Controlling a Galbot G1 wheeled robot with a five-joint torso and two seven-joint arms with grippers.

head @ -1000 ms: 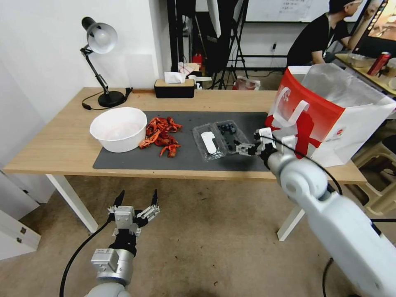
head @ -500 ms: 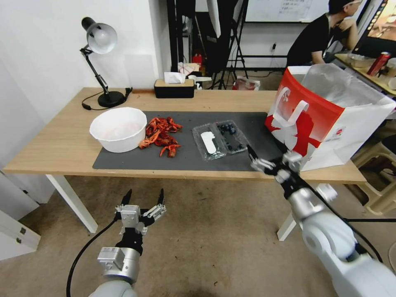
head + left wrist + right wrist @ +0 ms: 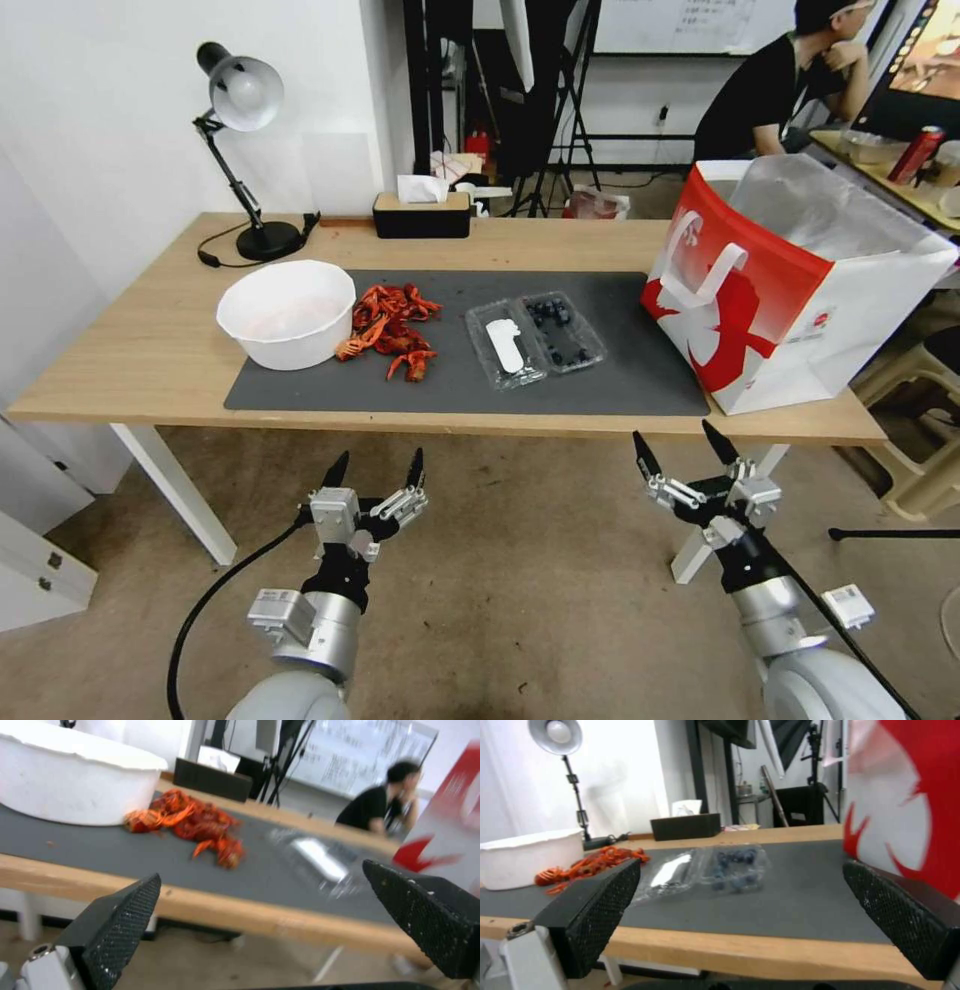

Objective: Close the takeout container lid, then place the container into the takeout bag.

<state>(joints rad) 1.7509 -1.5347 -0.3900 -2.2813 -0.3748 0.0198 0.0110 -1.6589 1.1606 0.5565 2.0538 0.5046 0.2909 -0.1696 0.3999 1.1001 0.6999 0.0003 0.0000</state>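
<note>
Table (image 3: 150, 360) edge w/ open takeout container (image 3: 535, 338); left hand (image 3: 375, 470) & right hand (image 3: 680, 448) wide, below front.

Both arms held low and forward, left gripper (image 3: 375, 470) and right gripper (image 3: 682, 449) level with each other and well apart, fingers pointing up and ahead, each pair spread wide with nothing between.

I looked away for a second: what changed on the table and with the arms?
The right gripper pulled back from the container to below the table edge, open and empty. The left gripper rose slightly. The container stays open beside the bag; nothing else moved.
</note>
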